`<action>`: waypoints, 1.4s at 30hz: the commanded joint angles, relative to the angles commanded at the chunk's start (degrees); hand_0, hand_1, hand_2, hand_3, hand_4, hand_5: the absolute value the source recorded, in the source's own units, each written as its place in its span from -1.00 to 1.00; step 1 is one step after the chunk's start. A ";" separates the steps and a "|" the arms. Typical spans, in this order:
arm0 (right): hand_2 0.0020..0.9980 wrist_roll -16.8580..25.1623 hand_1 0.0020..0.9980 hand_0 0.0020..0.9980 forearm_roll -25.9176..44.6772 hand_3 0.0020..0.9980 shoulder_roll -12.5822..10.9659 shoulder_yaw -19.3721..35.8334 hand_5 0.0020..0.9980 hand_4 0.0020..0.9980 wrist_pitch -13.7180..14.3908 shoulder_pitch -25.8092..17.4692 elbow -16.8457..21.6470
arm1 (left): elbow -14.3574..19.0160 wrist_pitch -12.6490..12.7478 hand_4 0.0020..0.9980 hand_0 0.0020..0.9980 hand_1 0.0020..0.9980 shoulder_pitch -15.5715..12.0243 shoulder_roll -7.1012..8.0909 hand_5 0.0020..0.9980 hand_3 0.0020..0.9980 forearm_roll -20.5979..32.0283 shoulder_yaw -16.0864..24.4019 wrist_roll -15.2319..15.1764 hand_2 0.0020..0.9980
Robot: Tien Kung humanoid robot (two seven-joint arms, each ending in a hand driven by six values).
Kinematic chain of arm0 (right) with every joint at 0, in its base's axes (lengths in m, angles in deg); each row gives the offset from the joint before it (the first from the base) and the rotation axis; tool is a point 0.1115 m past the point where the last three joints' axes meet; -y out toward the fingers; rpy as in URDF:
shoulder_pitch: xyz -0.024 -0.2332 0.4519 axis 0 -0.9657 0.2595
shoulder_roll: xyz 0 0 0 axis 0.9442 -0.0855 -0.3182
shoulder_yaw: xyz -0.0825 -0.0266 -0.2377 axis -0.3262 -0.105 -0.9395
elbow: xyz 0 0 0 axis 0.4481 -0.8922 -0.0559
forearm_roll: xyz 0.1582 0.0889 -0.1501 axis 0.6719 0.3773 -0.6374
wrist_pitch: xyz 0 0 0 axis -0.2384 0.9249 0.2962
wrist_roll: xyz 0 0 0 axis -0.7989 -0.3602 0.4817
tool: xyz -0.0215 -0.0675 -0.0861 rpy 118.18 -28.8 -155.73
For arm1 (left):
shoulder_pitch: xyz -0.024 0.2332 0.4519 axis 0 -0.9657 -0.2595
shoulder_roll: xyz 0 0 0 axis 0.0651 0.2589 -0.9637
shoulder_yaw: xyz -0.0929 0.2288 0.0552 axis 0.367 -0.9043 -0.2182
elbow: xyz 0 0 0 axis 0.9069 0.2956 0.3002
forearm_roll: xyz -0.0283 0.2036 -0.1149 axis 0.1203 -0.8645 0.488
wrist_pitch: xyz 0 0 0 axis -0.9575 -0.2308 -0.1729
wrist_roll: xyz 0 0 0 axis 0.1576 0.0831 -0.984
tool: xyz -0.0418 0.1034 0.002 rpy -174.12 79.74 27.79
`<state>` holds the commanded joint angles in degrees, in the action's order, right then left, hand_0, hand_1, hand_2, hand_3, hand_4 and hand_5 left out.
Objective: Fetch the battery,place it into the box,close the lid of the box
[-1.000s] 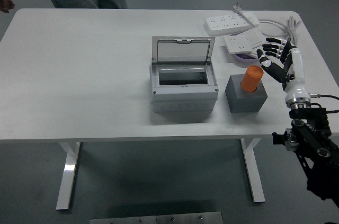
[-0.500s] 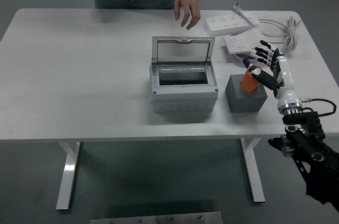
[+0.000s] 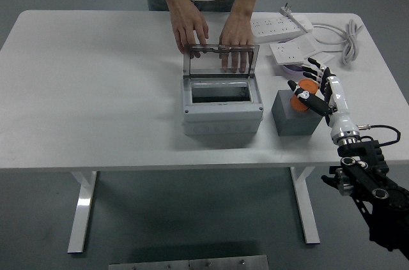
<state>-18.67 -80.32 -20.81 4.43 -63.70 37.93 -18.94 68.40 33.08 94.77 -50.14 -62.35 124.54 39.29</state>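
The orange battery (image 3: pixel 301 99) stands in a grey block (image 3: pixel 294 115) right of the grey box (image 3: pixel 222 108). The box is open and its clear lid (image 3: pixel 220 61) stands upright at the back. My right hand (image 3: pixel 310 86) reaches in from the lower right, fingers spread around the battery's top, thumb in front and fingers behind it; I cannot tell whether they touch it. A person at the far side has both hands (image 3: pixel 211 34) behind the lid. My left arm is out of view.
Two white power strips (image 3: pixel 280 25) and a coiled white cable (image 3: pixel 348 32) lie at the back right. A purple disc (image 3: pixel 295 69) peeks out under the nearer strip. The table's left half is bare white surface (image 3: pixel 89 85).
My right hand moved left and closer around the battery. The person stepped to the middle and put both hands behind the box lid.
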 joint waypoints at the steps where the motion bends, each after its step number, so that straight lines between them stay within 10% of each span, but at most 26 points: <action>1: 0.53 -0.03 0.57 0.51 0.09 0.70 -0.05 -0.27 -0.41 0.80 -0.02 0.00 -0.09 | 0.00 -0.01 0.00 0.27 0.40 0.05 0.00 -1.00 0.08 0.00 0.00 -0.02 0.15; 22: 0.48 -0.64 0.51 0.43 4.42 0.62 -0.73 -3.43 -0.45 0.76 1.32 -0.06 -0.88 | -0.07 0.28 0.00 0.27 0.40 0.55 -0.15 -1.00 0.08 -0.07 -0.23 -0.70 0.15; 23: 0.34 -0.75 0.39 0.29 5.01 0.41 -0.74 -3.51 -0.82 0.48 1.34 -0.06 -0.90 | -0.08 0.30 0.00 0.27 0.40 0.57 -0.16 -1.00 0.08 -0.07 -0.25 -0.74 0.15; 42: 0.04 -2.29 0.07 0.11 10.61 0.05 -0.50 -4.33 -1.00 0.07 1.78 0.28 0.03 | -0.14 0.28 0.00 0.27 0.40 0.55 -0.34 -1.00 0.08 -0.99 0.05 -0.97 0.15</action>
<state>-20.96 -69.71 -21.31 0.10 -61.92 38.21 -18.91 68.27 33.36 95.33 -50.47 -63.35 124.59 38.32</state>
